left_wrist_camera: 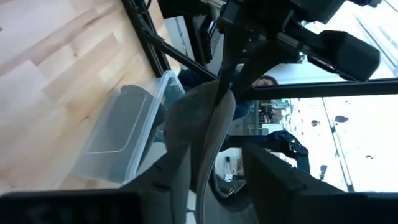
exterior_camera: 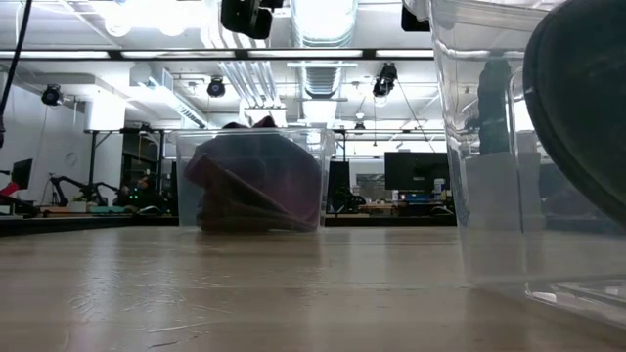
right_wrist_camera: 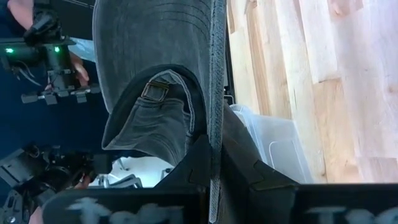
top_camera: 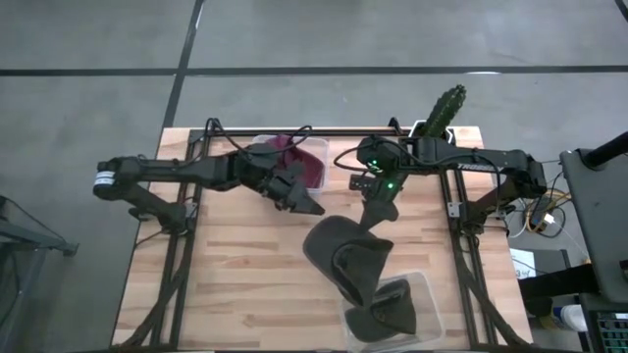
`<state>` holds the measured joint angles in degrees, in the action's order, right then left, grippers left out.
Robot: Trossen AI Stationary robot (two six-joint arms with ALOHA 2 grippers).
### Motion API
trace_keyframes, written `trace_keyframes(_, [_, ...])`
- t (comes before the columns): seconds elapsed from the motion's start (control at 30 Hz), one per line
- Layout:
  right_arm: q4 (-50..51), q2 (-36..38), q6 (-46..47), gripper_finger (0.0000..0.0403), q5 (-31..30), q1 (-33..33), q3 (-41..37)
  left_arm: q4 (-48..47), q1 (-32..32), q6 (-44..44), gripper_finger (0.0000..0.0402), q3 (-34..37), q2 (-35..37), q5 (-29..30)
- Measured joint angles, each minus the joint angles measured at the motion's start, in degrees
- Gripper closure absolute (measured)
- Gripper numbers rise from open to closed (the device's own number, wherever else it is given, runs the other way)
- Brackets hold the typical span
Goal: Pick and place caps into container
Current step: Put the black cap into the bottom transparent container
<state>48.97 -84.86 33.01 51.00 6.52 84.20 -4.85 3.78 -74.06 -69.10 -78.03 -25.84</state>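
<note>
Dark olive-grey fabric fills the middle of the scene: one olive-grey cap (top_camera: 345, 257) hangs from the right gripper (top_camera: 377, 222), whose fingers are pressed together on the cap's edge, as the right wrist view shows with the seam (right_wrist_camera: 215, 93) running straight down between them. Taking the clear near container (top_camera: 397, 312) at the table's front edge as the landmark, this held cap hangs just beside and partly over its rim on the side towards the table's centre. A second olive-grey cap (top_camera: 386, 312) lies inside that container. Well away from the landmark, at the far edge of the wooden table (top_camera: 235, 275), stands another clear far container (top_camera: 294, 157) holding maroon caps (exterior_camera: 256, 186); in the low view they are bunched against its walls. The left gripper (top_camera: 306, 204) hovers beside that far container, on the side facing the landmark, its fingers (left_wrist_camera: 171, 180) spread apart and holding nothing. A green cactus (top_camera: 442, 110) stands at the table's far edge, behind the right arm.
</note>
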Motion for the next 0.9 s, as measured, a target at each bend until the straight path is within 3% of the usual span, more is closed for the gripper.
trace_keyframes(0.23, [-0.97, -1.16, 0.02, 0.0390, 0.07, 0.00, 0.02, 1.93, -0.99, -1.15, 0.0237, 0.00, -2.72, -0.88])
trace_keyframes(0.9, [-0.90, -4.08, 0.09, 0.0390, 3.42, -0.26, 0.00, 10.48, -1.65, -5.78, 0.0249, -0.01, -8.69, -6.26])
